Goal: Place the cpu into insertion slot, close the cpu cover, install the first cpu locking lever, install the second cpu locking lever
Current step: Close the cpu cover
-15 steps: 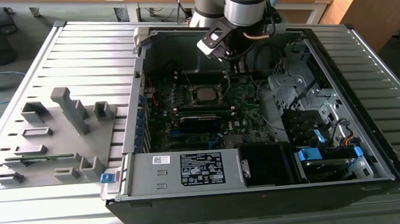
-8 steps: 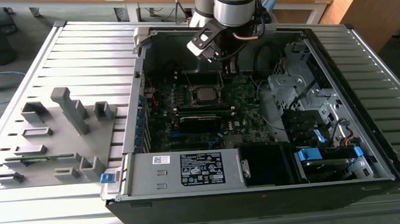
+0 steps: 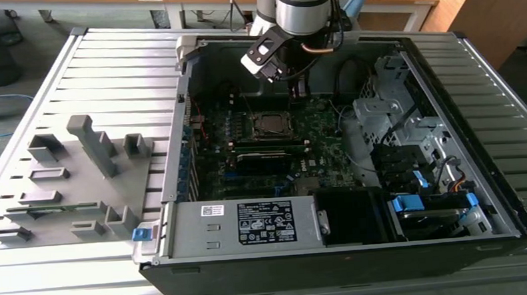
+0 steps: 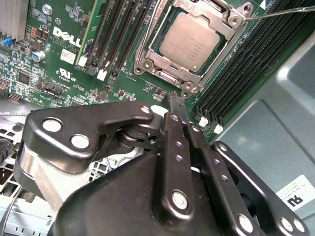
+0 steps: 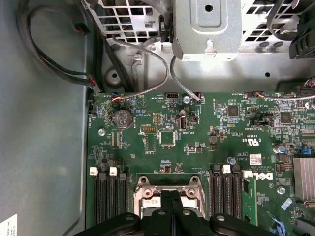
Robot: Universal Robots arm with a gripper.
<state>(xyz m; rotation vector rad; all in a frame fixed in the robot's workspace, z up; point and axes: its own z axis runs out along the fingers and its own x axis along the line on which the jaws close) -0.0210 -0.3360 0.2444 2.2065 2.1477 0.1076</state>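
Second wrist view: cpu [image 4: 189, 42] under cover [image 4: 146, 51]

One cpu [image 4: 189, 40], one cpu cover [image 4: 152, 46], two wire locking levers [image 4: 280, 11], two banks of black memory slots [image 5: 110, 201], one coin battery [image 5: 121, 118], one green motherboard [image 5: 197, 147], one open computer case [image 3: 172, 185], one power supply [image 3: 240, 225], one grey fixture tray [image 3: 79, 192], one slatted worktop [image 3: 118, 74]

The exterior view looks down from high up and far back at the whole open computer case [image 3: 322, 271]. The 2 wrist views sit close above the green board [image 4: 64, 59]. They look past the gripper [image 4: 174, 100] from 2 opposite sides. All 3 views share the insertion slot [image 3: 270, 124].
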